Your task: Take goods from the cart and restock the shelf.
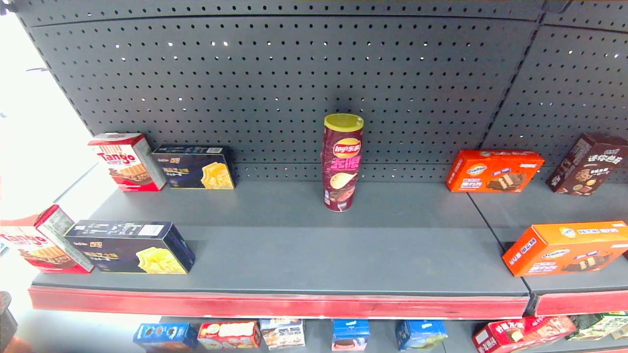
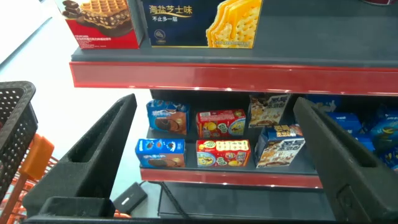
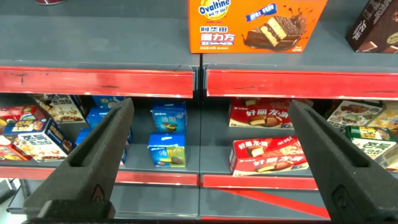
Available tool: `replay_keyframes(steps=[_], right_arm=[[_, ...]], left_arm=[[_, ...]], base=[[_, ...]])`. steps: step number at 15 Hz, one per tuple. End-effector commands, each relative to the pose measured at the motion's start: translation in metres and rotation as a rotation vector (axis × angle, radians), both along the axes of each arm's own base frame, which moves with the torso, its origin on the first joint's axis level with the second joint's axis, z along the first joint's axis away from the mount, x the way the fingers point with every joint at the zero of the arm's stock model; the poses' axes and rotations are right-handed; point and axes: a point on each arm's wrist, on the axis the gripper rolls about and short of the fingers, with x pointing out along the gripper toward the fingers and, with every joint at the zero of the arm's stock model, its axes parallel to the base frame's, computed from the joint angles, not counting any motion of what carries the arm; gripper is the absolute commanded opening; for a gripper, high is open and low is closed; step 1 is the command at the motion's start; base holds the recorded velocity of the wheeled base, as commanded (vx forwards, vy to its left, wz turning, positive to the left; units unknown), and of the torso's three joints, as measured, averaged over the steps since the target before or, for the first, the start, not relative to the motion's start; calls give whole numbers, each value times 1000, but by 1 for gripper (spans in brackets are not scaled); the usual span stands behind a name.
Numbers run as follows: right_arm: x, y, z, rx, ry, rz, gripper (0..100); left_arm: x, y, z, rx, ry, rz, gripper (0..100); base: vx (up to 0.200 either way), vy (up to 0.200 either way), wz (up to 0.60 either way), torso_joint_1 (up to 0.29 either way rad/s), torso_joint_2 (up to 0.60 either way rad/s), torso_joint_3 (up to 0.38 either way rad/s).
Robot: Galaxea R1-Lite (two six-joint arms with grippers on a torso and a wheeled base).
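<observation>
On grey red-edged metal shelf [image 1: 294, 255], tall maroon yellow-lidded chip canister [image 1: 342, 162] upright at centre, orange cardboard box [image 1: 493, 170] at its 3 o'clock, black mesh cart basket [image 2: 15, 124] in left wrist view, contents hidden, left gripper [image 2: 214, 104] and right gripper [image 3: 211, 107] fingers apart, empty

The head camera looks forward and down, from close, onto the upper shelf [image 1: 314, 255] and its pegboard back [image 1: 294, 73]. Both wrist cameras sit lower, facing its red front edge [image 2: 236, 76]. The left wrist view shares the dark blue box [image 2: 199, 25] with the head view, and the right shares the orange box [image 3: 258, 25].
</observation>
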Motion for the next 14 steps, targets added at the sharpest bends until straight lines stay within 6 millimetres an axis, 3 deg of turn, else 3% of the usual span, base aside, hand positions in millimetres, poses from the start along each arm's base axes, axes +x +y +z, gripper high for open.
replay_keyframes(steps=[1,13,14], right_arm=[[0,0,0,0,2,1,100],[0,0,0,0,0,-2,100],[0,0,0,1,2,-1,100]], left_arm=[[0,0,0,0,1,0,100],[0,0,0,0,1,0,100],[0,0,0,0,1,0,100]], base=[[0,0,0,0,0,0],[0,0,600,2,4,1],[0,0,0,0,0,0]])
